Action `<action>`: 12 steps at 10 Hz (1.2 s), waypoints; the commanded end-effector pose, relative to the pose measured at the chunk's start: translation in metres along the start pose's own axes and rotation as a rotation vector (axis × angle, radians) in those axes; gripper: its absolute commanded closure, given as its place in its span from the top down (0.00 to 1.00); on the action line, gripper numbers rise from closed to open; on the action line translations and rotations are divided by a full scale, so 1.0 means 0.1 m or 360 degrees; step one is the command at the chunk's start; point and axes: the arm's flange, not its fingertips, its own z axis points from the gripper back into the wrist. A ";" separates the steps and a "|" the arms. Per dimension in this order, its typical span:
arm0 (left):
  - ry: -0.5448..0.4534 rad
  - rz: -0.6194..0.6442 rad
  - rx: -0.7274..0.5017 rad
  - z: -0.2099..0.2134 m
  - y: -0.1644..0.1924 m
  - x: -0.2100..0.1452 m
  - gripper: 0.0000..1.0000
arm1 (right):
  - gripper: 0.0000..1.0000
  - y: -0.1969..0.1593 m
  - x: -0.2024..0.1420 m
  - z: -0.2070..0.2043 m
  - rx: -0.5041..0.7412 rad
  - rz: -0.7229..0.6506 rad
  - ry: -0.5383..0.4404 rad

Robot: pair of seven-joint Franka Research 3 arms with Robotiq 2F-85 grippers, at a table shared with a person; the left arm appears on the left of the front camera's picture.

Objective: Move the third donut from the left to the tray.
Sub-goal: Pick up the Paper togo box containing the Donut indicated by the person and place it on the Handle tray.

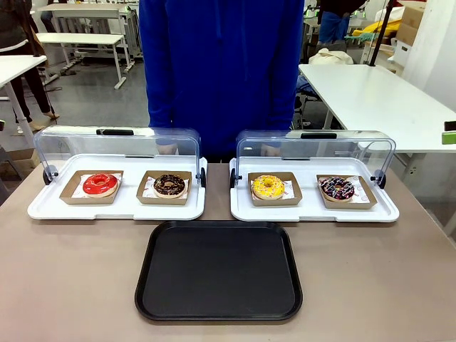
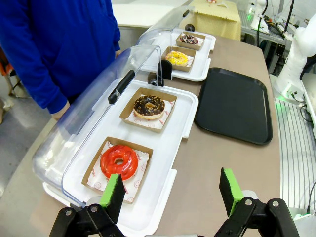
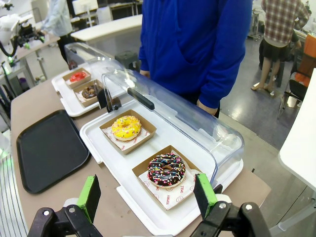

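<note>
- Front view: the black tray (image 1: 218,271) lies flat on the brown table (image 1: 71,285), in the near middle.
- Beyond the black tray, to its right, stands a white tray (image 1: 313,211) with its clear domed lid (image 1: 313,146) swung up and back.
- The third donut (image 1: 268,187), yellow-iced, sits in a brown cardboard holder (image 1: 254,201) on that white tray, just past the black tray's far right corner.
- Farther right of the black tray, a dark sprinkled donut (image 1: 336,188) sits in its own holder.
- Beyond the black tray, to its left, a second white tray (image 1: 114,211), lid also raised, holds a red donut (image 1: 100,184) and a chocolate donut (image 1: 169,185).
- A person in a blue top (image 1: 221,71) stands at the far side, straight across from the black tray.
- Left wrist view: the left gripper (image 2: 173,180) has its fingers spread wide and holds nothing. It hangs at the second white tray's end, by the red donut and away from the black tray.
- Right wrist view: the right gripper (image 3: 147,183) is likewise spread wide and holds nothing. It hangs by the sprinkled donut, with the third donut ahead, untouched, beside the black tray.
</note>
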 end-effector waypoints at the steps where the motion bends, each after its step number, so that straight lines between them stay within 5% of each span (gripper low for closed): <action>1: -0.0022 -0.0012 -0.0009 0.00 0.00 0.00 1.00 | 1.00 -0.04 0.02 -0.03 -0.0007 0.0041 -0.0053; 12: -0.0022 -0.0012 -0.0009 0.00 0.00 0.00 1.00 | 1.00 -0.04 0.02 -0.03 -0.0007 0.0041 -0.0053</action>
